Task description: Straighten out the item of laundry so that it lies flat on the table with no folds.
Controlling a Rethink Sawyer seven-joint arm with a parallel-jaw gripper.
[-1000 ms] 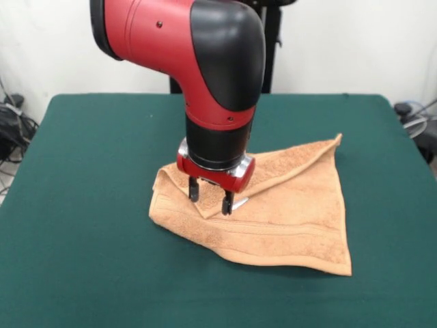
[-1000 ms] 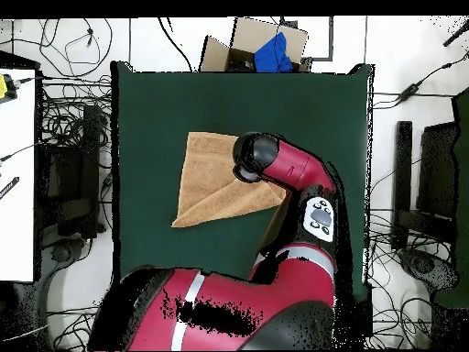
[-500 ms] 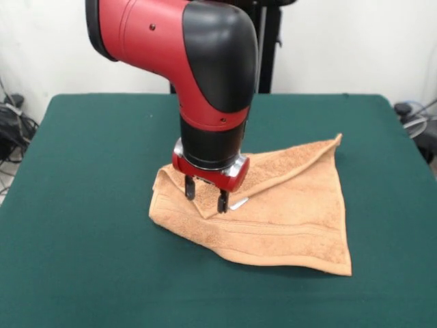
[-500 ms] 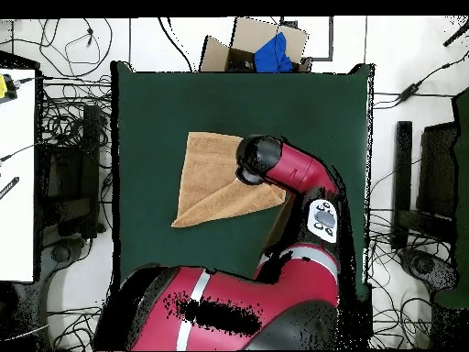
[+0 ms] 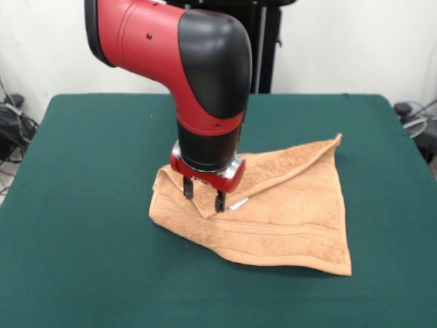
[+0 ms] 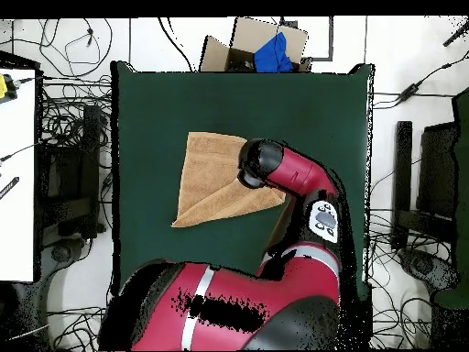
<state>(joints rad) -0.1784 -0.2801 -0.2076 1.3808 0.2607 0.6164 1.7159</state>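
**A:** On the dark green felt-topped desk (image 5: pixel 82 205), where does the laundry sit?

**B:** The light orange-tan terry hand towel (image 5: pixel 287 219) lies a little to the camera's right of the middle in the front view, folded over itself. One flap is doubled across the lower layer, so the outline reads as an uneven four-sided shape, with a woven hem band running along the near edge.

**A:** And the arm?

**B:** The red and black pincer (image 5: pixel 202 198) hangs straight down over the towel's left part, right at the tip of the folded flap. Its two dark fingers (image 5: pixel 187 188) are fully open and hold nothing. A small white tag (image 5: pixel 238 203) lies just beside the right finger.

**A:** Touching the cloth?

**B:** Probably just at the surface, though the front view doesn't settle it, and the overhead view hides the tips under the wrist.

**A:** So what matters next?

**B:** The flap's corner is directly below the pincer, and most of the towel stretches away towards the camera's right. I'd judge that the corner must be pinched and carried away from that bulk to open the fold.
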